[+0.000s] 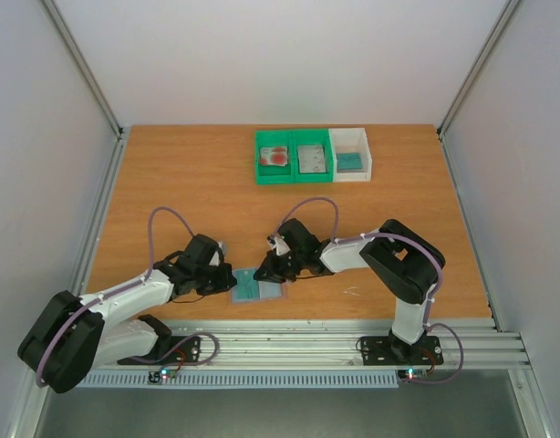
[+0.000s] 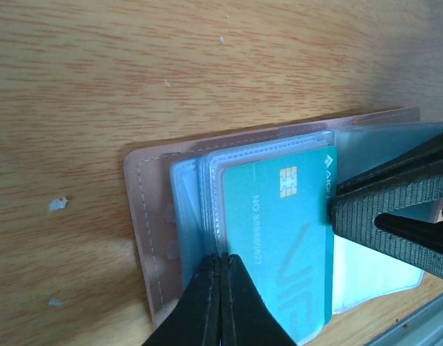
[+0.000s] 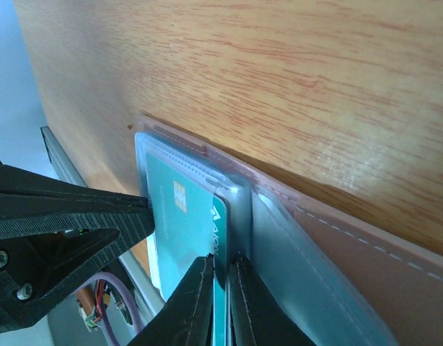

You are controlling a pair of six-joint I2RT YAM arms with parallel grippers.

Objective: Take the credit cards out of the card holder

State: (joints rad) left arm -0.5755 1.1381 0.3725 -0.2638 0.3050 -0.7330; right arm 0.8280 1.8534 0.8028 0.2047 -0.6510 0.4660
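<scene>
While left gripper [image 2: 220,263] clamps the card holder [image 2: 145,216], right gripper [image 3: 223,264] pinches teal card [image 2: 273,241] edgewise.

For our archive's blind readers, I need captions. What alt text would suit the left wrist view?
A teal card with a gold chip sticks partly out of the clear sleeves of an open brownish-pink card holder on a wooden table. The left claw pinches the sleeves from below; the right claw meets the card's right edge.
</scene>
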